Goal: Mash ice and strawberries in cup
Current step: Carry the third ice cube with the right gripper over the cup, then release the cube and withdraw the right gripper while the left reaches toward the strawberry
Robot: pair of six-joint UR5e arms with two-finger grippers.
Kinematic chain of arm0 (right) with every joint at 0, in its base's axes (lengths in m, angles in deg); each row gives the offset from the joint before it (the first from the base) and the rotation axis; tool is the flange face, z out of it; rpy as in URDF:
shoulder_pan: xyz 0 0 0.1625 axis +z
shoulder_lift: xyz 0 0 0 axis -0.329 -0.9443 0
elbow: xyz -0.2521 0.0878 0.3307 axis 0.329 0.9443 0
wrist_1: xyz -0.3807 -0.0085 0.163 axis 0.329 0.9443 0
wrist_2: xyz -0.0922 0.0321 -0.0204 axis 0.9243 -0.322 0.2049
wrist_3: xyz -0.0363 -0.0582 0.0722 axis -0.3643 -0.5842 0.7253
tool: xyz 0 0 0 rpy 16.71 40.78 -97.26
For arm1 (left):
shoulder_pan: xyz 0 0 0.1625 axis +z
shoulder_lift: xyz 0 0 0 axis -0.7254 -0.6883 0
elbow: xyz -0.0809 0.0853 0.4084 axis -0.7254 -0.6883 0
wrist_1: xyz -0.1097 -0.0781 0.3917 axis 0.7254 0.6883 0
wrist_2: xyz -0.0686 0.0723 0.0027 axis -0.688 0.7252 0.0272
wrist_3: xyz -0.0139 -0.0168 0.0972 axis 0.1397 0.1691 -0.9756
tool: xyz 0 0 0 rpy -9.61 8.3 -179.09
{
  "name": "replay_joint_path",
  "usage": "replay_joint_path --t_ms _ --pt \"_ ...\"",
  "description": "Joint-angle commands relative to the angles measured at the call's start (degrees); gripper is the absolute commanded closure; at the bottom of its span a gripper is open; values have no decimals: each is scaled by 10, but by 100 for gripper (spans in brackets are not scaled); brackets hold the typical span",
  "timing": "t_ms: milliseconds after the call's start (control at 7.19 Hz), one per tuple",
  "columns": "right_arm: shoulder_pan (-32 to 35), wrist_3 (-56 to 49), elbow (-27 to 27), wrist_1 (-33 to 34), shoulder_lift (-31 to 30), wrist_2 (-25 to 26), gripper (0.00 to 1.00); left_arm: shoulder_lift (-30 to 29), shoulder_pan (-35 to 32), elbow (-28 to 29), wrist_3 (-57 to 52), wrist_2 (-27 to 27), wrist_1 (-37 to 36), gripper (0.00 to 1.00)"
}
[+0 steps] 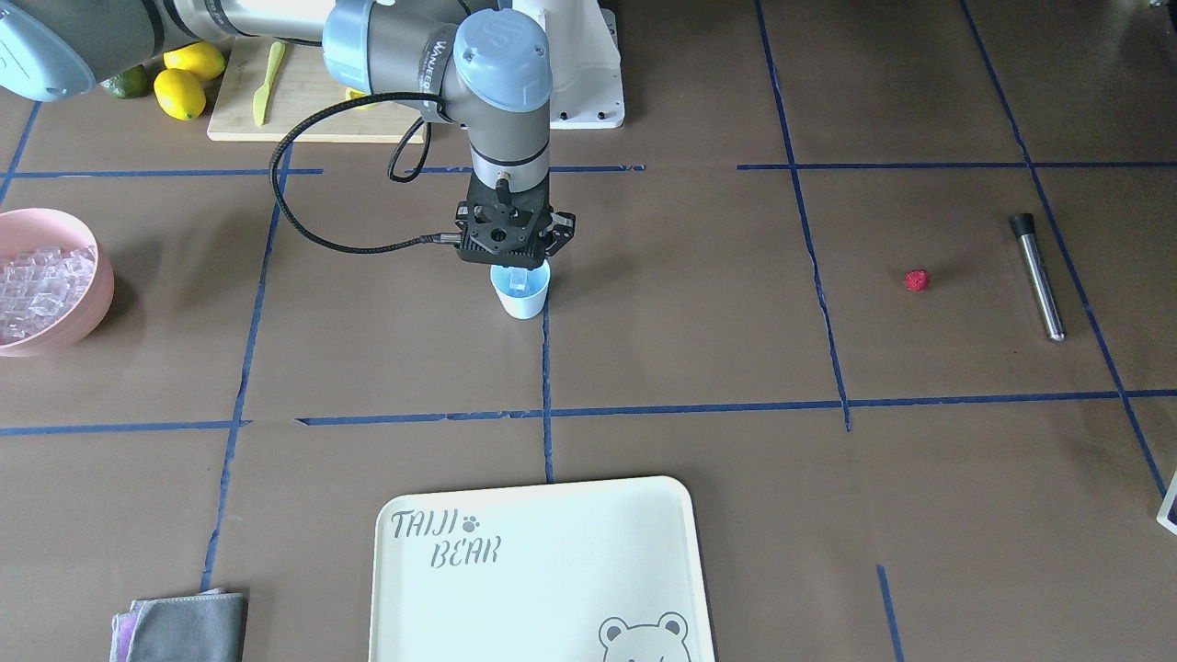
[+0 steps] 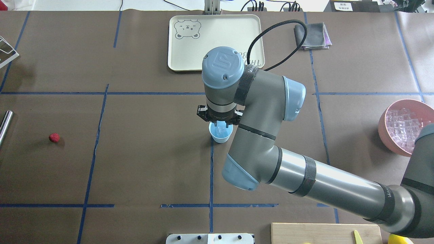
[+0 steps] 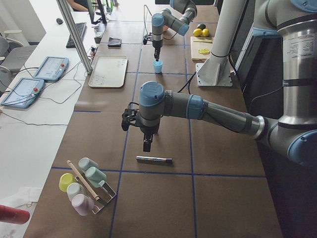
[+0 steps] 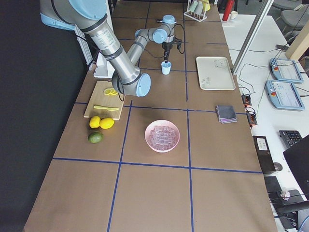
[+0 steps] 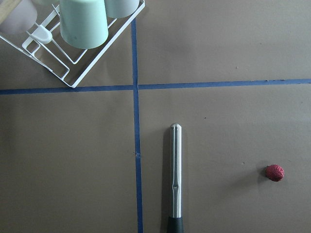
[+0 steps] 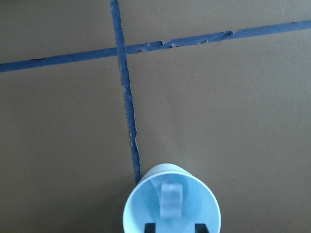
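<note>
The brown surface [image 1: 699, 303], gridded with blue tape, carries a pale tray [image 1: 552, 570] at the operators' edge. A pink bowl [image 1: 92, 313] heaped with ice [image 1: 37, 285] stands on the robot's right. The right end effector [image 6: 174, 226] hangs straight over the light-blue cup [image 1: 522, 302] near the middle, its fingertips apart at the cup's mouth, gripping nothing. The left end effector [image 3: 147, 145] hovers above a metal rod [image 1: 1039, 280]; I cannot tell whether its fingers are apart or together. The red strawberry [image 1: 917, 280] lies near the rod, not touching it. One blurred ice cube [image 6: 171, 196] shows inside the cup.
</note>
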Motion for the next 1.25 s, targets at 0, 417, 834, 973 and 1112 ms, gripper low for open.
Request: replay_joint_path --t_ms 0,417,834,973,1112 --pt "2 -1 0 -1 0 0 48 0 0 -1 0 -1 0 0" --pt "9 -1 0 -13 0 0 1 -1 0 -4 0 1 5 0" --pt "43 -3 -24 -9 3 -7 1 -4 41 -20 80 -4 36 0" --pt "62 -6 -36 -6 1 -15 1 -4 80 -32 159 -5 75 0" --pt "93 -13 -43 5 -2 -41 1 0 120 -45 259 -5 130 0"
